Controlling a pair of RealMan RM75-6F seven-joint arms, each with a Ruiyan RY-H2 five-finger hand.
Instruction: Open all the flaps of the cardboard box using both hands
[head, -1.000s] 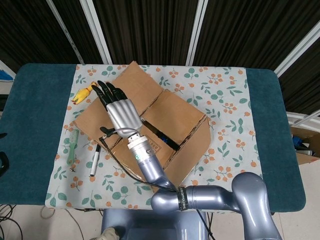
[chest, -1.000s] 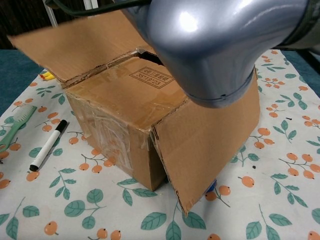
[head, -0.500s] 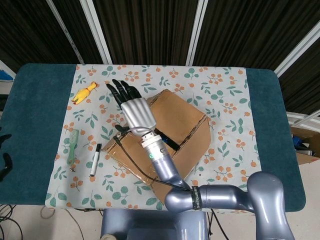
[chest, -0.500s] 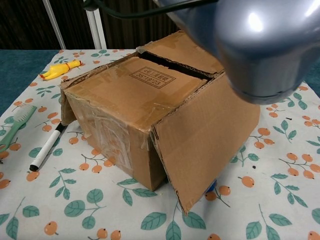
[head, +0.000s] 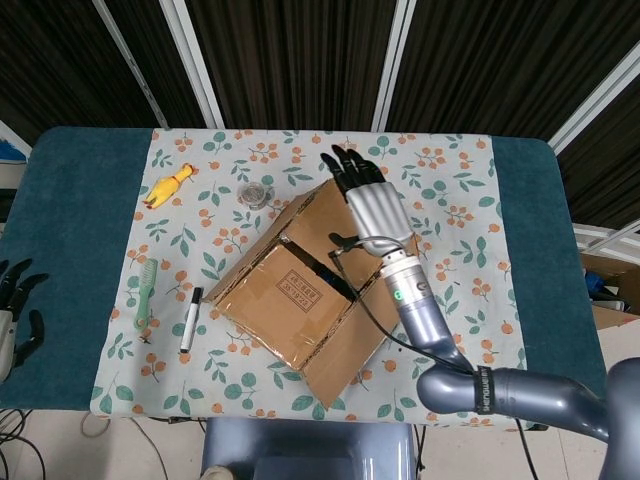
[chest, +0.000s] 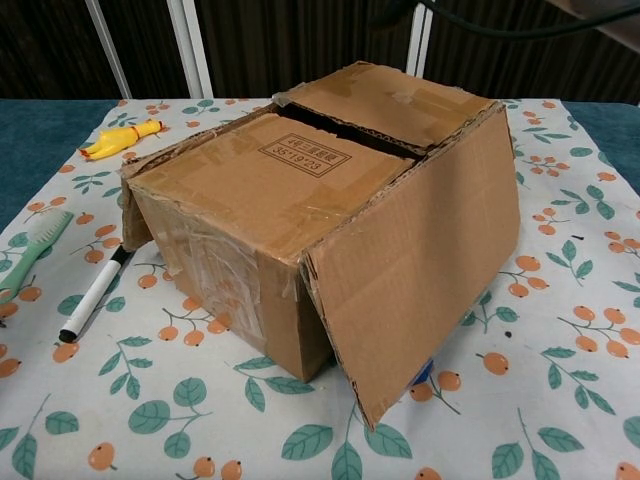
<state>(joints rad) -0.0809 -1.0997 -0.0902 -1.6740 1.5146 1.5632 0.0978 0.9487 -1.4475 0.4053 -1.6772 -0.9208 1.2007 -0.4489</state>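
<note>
Working the right hand (head: 377, 212) over the far right side of the cardboard box (head: 310, 285), I have it flat with fingers stretched out and apart, holding nothing. The box sits in the middle of the desk (head: 70, 250) on the patterned cloth (head: 450, 200). Its two top flaps lie closed with a dark gap between them, one with a printed label (chest: 309, 154) and one behind it (chest: 390, 95), while the side flap (chest: 425, 270) nearest the chest camera hangs down open. To do this step well, I judge I should slip my fingertips into that gap, hook the edge of the far top flap and swing it outward, not just brush its face. The left hand (head: 14, 310) waits at the desk's left edge with fingers loosely spread and empty; it should come in to steady the box or take the labelled flap.

Compared with a second ago, my right hand has crossed from the box's left side to its right. The large left flap that stood raised then has since dropped down against the box's left side, and the left hand has come into view. A yellow toy (head: 168, 187), a green brush (head: 145, 292) and a marker (head: 189, 320) lie to the left.
</note>
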